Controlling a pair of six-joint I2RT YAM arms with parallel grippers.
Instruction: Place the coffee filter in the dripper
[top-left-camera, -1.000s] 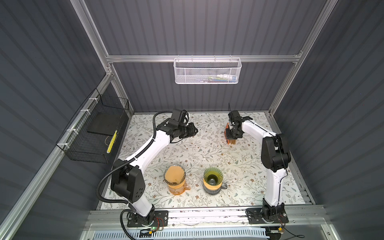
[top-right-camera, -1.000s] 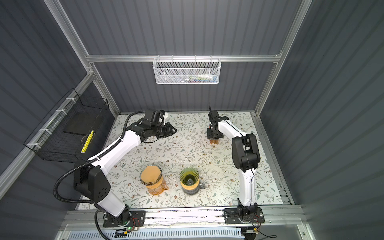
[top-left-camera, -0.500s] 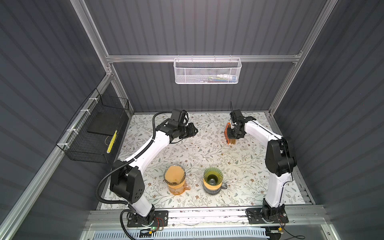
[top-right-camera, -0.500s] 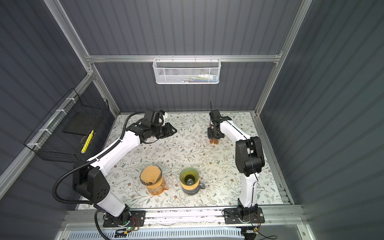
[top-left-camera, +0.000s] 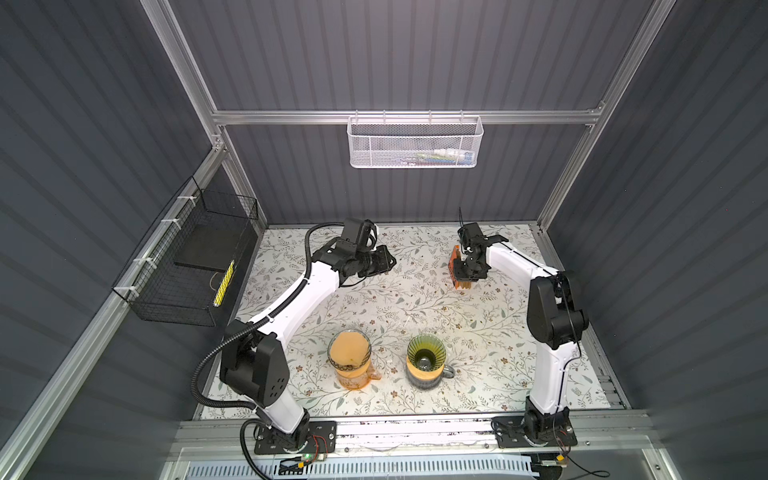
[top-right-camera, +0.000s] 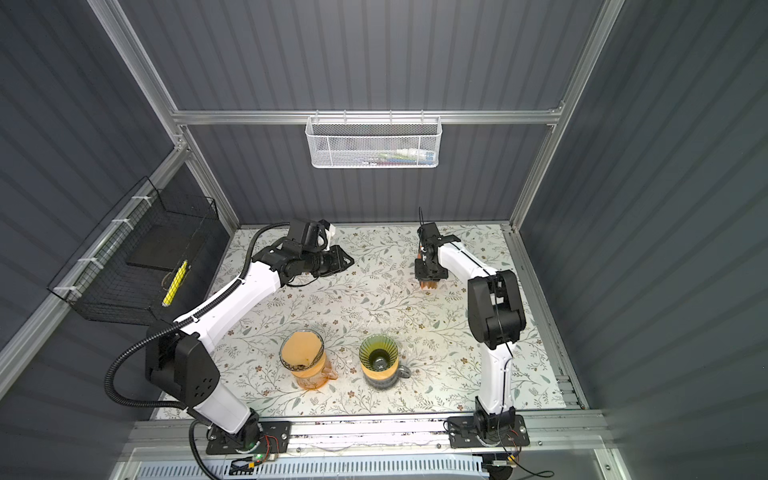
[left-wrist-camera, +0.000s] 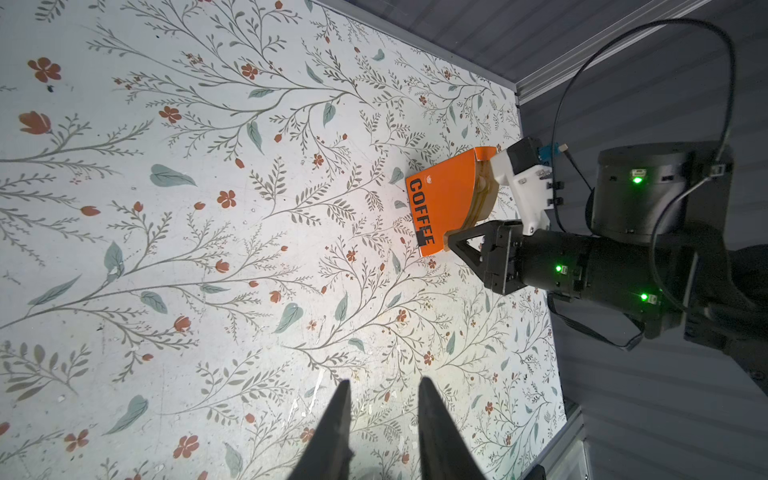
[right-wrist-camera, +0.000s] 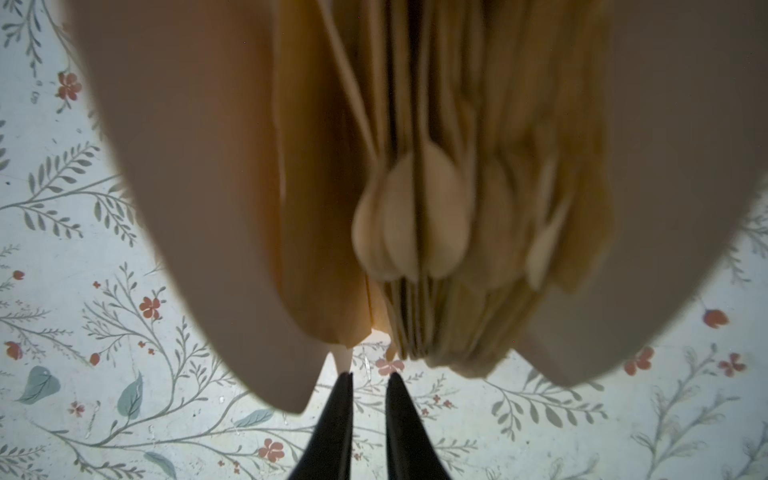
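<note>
Over floral tabletop (left-wrist-camera: 208, 257), right gripper (right-wrist-camera: 369, 376) angled down, fingers slightly apart, filter box (left-wrist-camera: 446, 199) just ahead; left gripper (left-wrist-camera: 382, 386) hovered, fingers parted.

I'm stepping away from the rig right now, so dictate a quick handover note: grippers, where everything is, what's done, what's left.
Left gripper: fingers apart, empty, above the table's far side.
Right gripper: fingers slightly apart at the mouth of the orange filter box; no filter visibly gripped.
Glass dripper, near front: already holds a brown filter.
Green dripper, beside it on a mug: empty.
Left, probably: pull one filter from the box and seat it in the green dripper.
</note>
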